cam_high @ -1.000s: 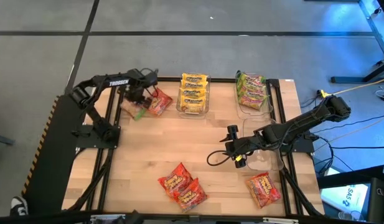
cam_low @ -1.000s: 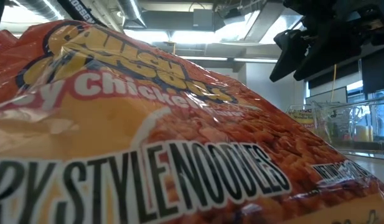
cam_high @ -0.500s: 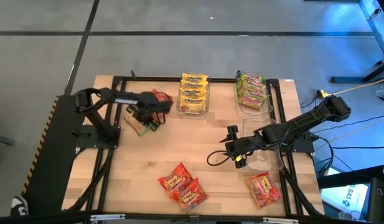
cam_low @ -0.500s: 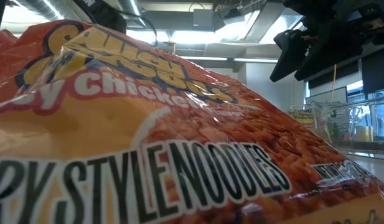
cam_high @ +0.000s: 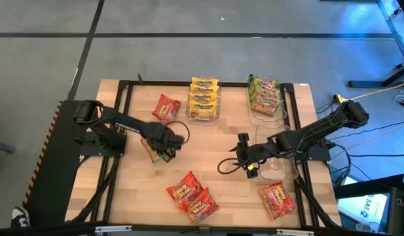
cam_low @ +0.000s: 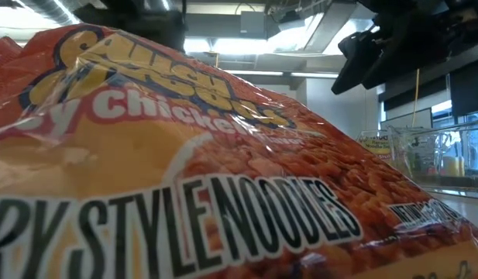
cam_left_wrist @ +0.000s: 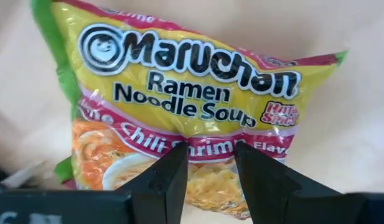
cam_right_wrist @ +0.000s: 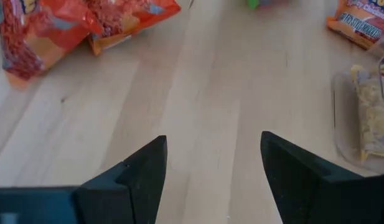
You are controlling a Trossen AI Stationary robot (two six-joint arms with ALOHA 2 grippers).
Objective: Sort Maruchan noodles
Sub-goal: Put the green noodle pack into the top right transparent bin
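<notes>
My left gripper (cam_high: 164,150) is left of the table's middle, shut on a light green and yellow Maruchan packet (cam_high: 151,147), labelled chili shrimp in the left wrist view (cam_left_wrist: 192,93). A red-orange packet (cam_high: 165,108) lies flat on the table beside the bin of yellow packets (cam_high: 203,98). Light green packets fill the far right bin (cam_high: 265,95). Two red-orange packets (cam_high: 192,195) lie at the near edge, and another (cam_high: 277,198) lies near right. One of them fills the low view (cam_low: 184,194). My right gripper (cam_high: 243,155) hovers open right of the middle, over bare wood (cam_right_wrist: 210,168). My left gripper pinches the green and yellow packet between its two fingers (cam_left_wrist: 167,180) at the middle of its printed face (cam_left_wrist: 210,146), near the edge closest to the wrist. The fingers come from above, pointing down. The packet faces the wrist camera; whether it is clear of the table I cannot tell.
A clear bin (cam_high: 280,164) sits under my right arm near the table's right edge, and a clear bin shows in the low view (cam_low: 432,159). Bare wood lies between the two grippers and along the near left of the table (cam_high: 133,190).
My left gripper has travelled from the far left corner toward the table's middle and near side, carrying the green and yellow packet with it. The red-orange packet beside the yellow bin has stayed where it was.
</notes>
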